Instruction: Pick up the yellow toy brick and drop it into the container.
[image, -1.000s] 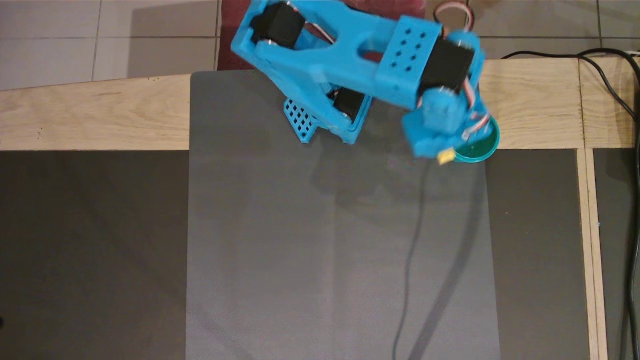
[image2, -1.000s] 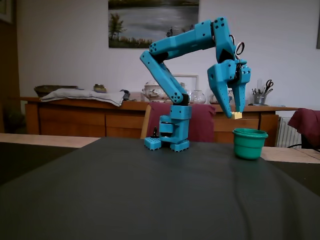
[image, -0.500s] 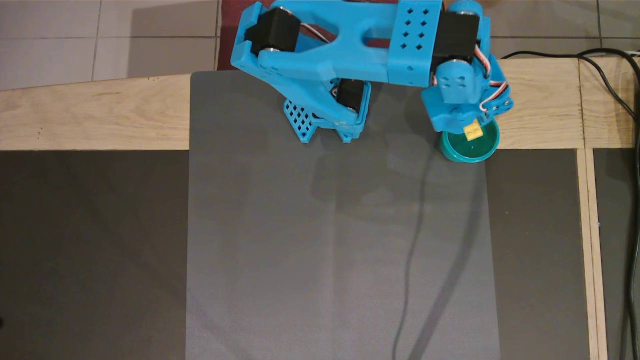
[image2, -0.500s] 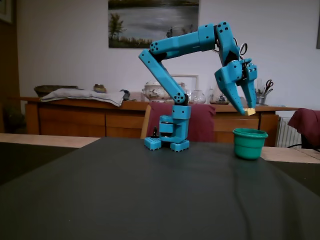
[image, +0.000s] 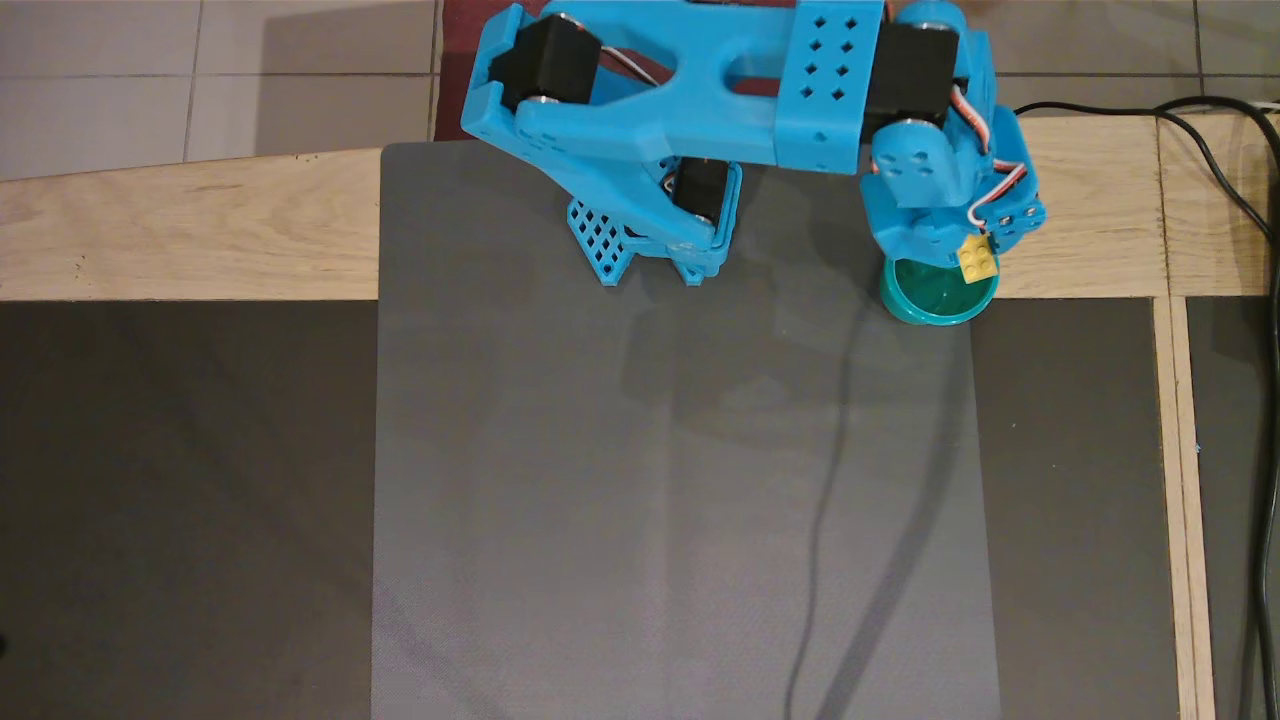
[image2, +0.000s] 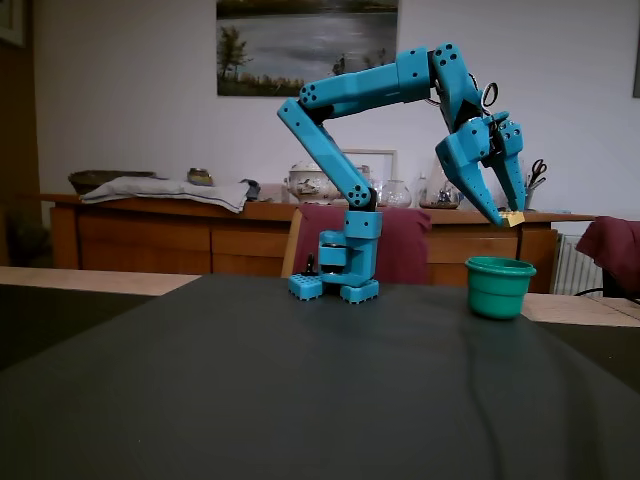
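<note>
In the overhead view the claw (image: 978, 262) is clenched on the yellow toy brick (image: 977, 260), studs up and turned slightly askew, and the teal container (image: 935, 298) lies just below and to the left of it, so the brick overlaps only the upper-right part of the rim. In the fixed view the claw (image2: 512, 218) holds the brick (image2: 513, 218) clear above the container (image2: 499, 287), which stands on the surface directly beneath and slightly left; I judge a release here risks clipping the rim.

Raised high from the base, folded at the elbow, forearm sloping up to the right in the fixed view. Pincer (image2: 512, 218) (image: 978, 262) aimed downward, its 2 fingers (image2: 484, 196) clamped on the yellow brick (image: 977, 259).
</note>
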